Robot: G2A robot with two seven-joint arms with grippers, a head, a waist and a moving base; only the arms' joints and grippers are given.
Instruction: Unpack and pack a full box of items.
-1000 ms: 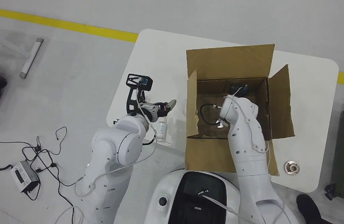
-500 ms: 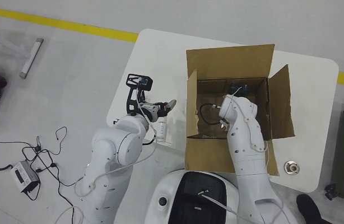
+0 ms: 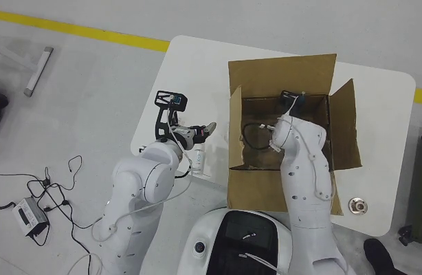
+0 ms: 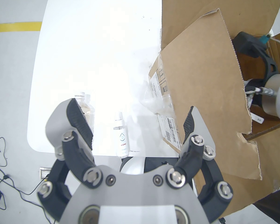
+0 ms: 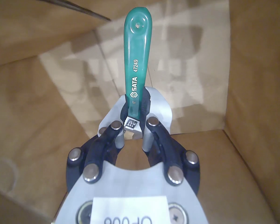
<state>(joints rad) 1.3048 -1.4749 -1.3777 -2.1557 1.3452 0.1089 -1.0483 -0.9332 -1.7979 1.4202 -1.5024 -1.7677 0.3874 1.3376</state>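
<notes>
The box (image 3: 283, 74) stands open on the white surface (image 4: 95, 47), its flaps spread. The right gripper (image 5: 135, 110) is down inside it, fingers closed on a wrench (image 5: 136, 54). They clamp the green handle just above the metal head, and the handle points away from the gripper toward the box floor. Whether the wrench touches the floor cannot be told. The right arm's own black cable (image 3: 251, 134) loops over the left part of the box.

The left gripper (image 4: 132, 110) hangs over the surface left of the box, fingers spread wide and holding nothing. Below it, near the surface's near edge, are a clear bottle (image 4: 87, 108) and a white spray bottle (image 4: 121, 136), with a plastic bag (image 4: 156, 103) against the box's left wall. A small round object (image 3: 357, 205) sits on the surface just right of the box's near flap.
</notes>
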